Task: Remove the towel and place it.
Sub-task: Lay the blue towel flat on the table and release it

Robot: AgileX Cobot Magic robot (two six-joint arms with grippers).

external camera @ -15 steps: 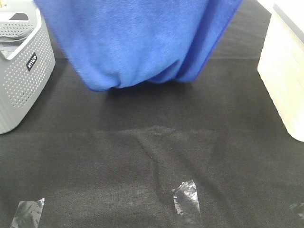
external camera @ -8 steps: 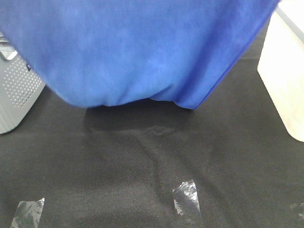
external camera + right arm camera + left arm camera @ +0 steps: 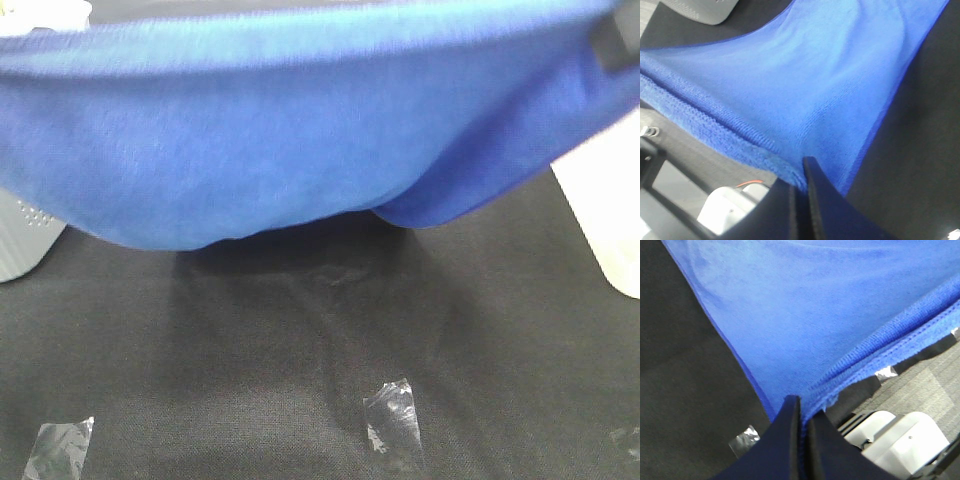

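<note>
The royal-blue towel hangs stretched across the whole upper part of the exterior view, sagging in the middle above the black table cloth. My left gripper is shut on one hemmed edge of the towel. My right gripper is shut on the opposite hemmed edge of the towel. In the exterior view only a dark part of the right gripper shows at the towel's top right; the left one is hidden behind the cloth.
A grey perforated basket stands at the left edge, mostly hidden by the towel. A pale box stands at the right. Clear tape pieces lie on the front of the cloth.
The towel has been lowered and spread wider, coming closer to the camera; it now spans the full width of the view and covers most of the basket.
</note>
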